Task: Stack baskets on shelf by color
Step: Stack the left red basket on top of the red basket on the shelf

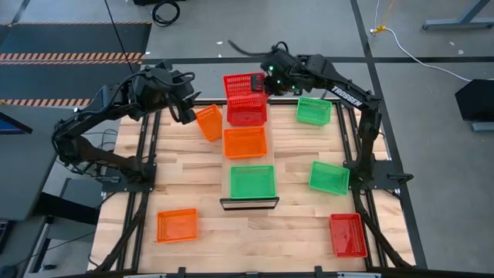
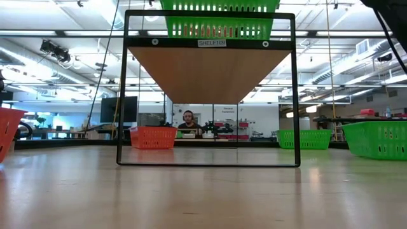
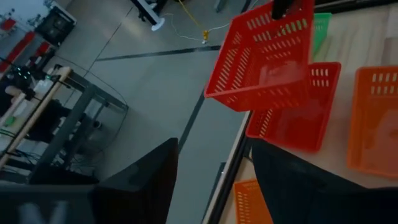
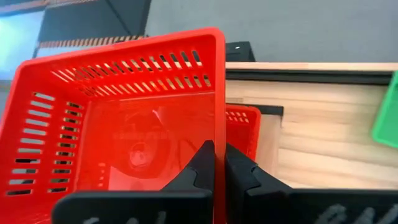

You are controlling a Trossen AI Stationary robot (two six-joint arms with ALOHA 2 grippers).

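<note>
The shelf (image 1: 248, 203) runs down the table's middle and carries a red basket (image 1: 247, 112) at its far end, an orange one (image 1: 245, 143) in the middle and a green one (image 1: 252, 181) at the near end. My right gripper (image 1: 266, 86) is shut on a second red basket (image 1: 243, 83), held tilted above the first one. Another orange basket (image 1: 208, 122) stands tilted at the shelf's left side. My left gripper (image 1: 187, 114) is open just left of it, and a corner of that basket (image 3: 249, 202) shows beyond its fingers. My right gripper pinches one side wall (image 4: 217, 134) of the red basket at its rim, one finger (image 4: 202, 165) inside and the other outside. The basket is lifted clear and tilted, above the red basket (image 4: 244, 127) on the shelf. My left gripper: I cannot tell whether it touches the orange basket.
Loose baskets lie on the slatted tabletop: a green one (image 1: 314, 110) at the far right, a green one (image 1: 329, 177) at mid right, a red one (image 1: 348, 234) at the near right, an orange one (image 1: 177, 225) at the near left. A person sits in the room behind.
</note>
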